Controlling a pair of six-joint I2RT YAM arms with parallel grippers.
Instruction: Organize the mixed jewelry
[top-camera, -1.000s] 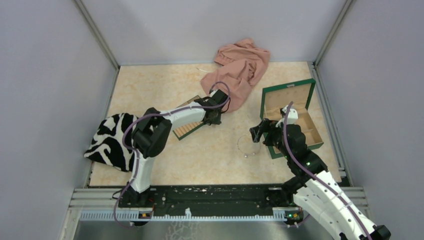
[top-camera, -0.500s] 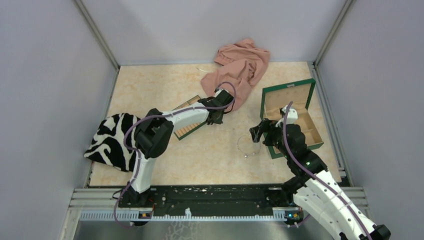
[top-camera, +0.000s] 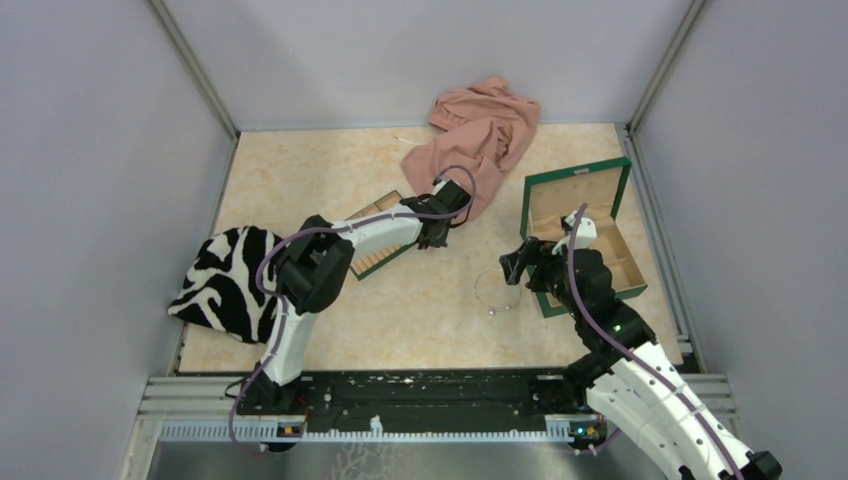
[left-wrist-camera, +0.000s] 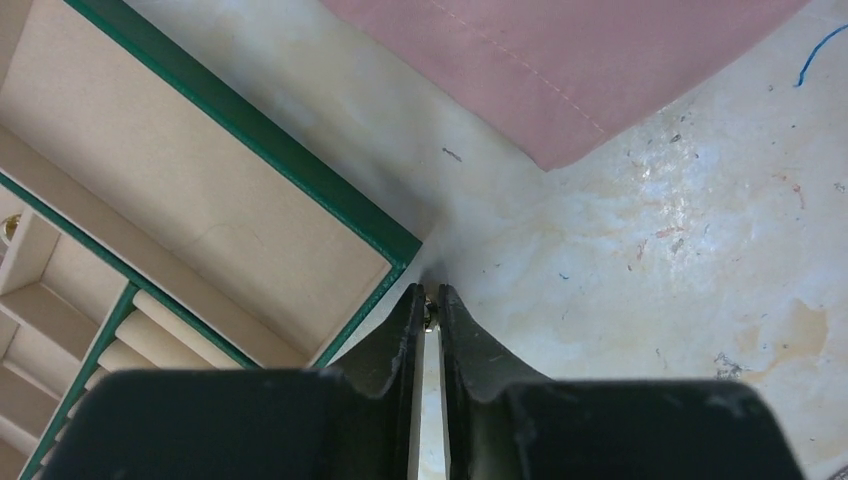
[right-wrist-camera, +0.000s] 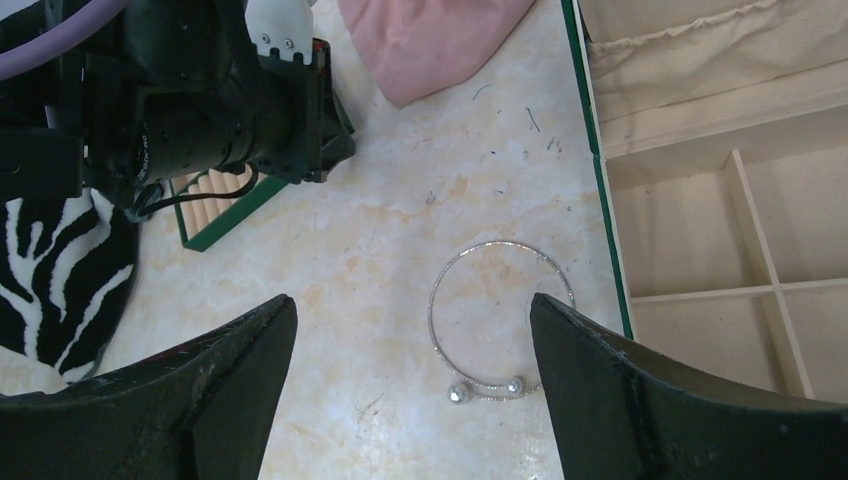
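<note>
A thin silvery loop (right-wrist-camera: 433, 318) with two pearl-like beads at its ends lies flat on the table beside the green box. It is also in the top view, silvery loop (top-camera: 492, 311). My right gripper (right-wrist-camera: 412, 300) hovers over it, open wide, its fingers either side of the ring and apart from it. My left gripper (left-wrist-camera: 430, 300) sits at the corner of the small green-edged tray (left-wrist-camera: 300, 165), its jaws pinched on a tiny gold-coloured piece (left-wrist-camera: 430, 315) at the tips. From above, the left gripper (top-camera: 432, 238) is near the pink cloth's lower edge.
The open green compartment box (top-camera: 536, 200) stands right of the loop. A pink cloth (top-camera: 480, 130) lies at the back. A zebra-print cloth (top-camera: 225, 280) sits at the left edge. Grey walls close in three sides.
My left gripper has shifted slightly to the right along the tray and its jaws have narrowed onto the tiny gold piece. The right arm and the silvery loop have not moved.
</note>
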